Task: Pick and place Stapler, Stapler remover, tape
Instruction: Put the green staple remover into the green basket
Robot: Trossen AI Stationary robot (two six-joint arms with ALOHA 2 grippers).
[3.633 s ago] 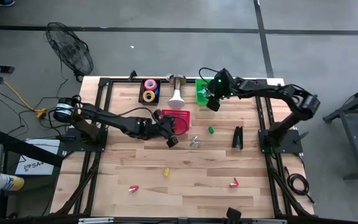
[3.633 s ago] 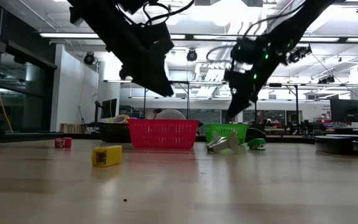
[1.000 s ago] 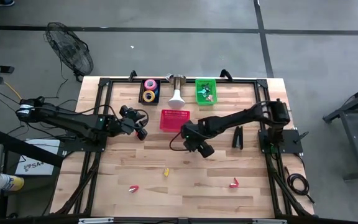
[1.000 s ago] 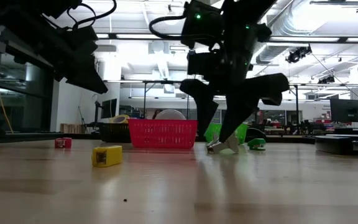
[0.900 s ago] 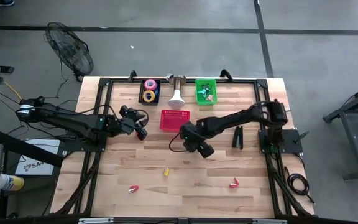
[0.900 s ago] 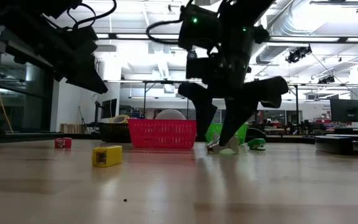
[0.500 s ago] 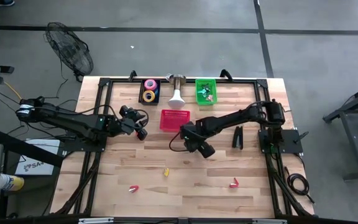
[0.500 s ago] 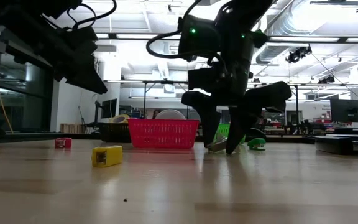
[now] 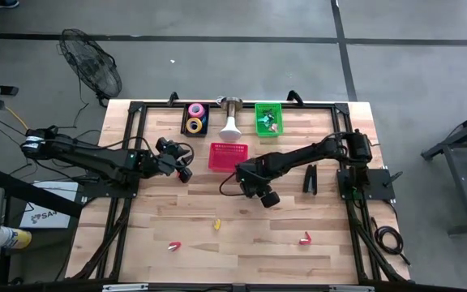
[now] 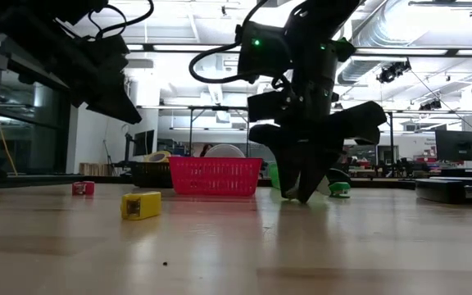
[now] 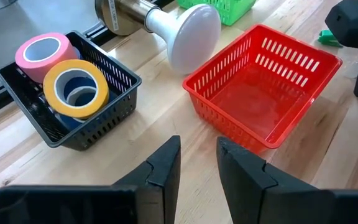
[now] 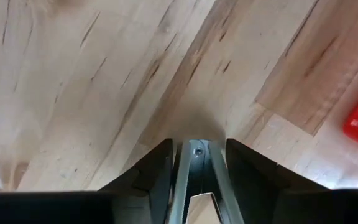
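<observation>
Pressing down onto the bench point(image 9: 298, 223), the right end effector point(image 12: 194, 167) has its fingers closing on a silvery stapler remover point(image 12: 191, 180) just in front of the red basket point(image 9: 228, 156). A shallow pinch might slip when lifted. Farther left, the left end effector point(image 11: 197, 163) hovers empty, narrowly parted. Tape point(image 9: 194, 118) sits in the black bin point(image 9: 185, 118) at the far edge.

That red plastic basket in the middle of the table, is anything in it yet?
Empty. In the left wrist view the red plastic basket shows a bare floor through its slotted walls; nothing lies inside.
</observation>
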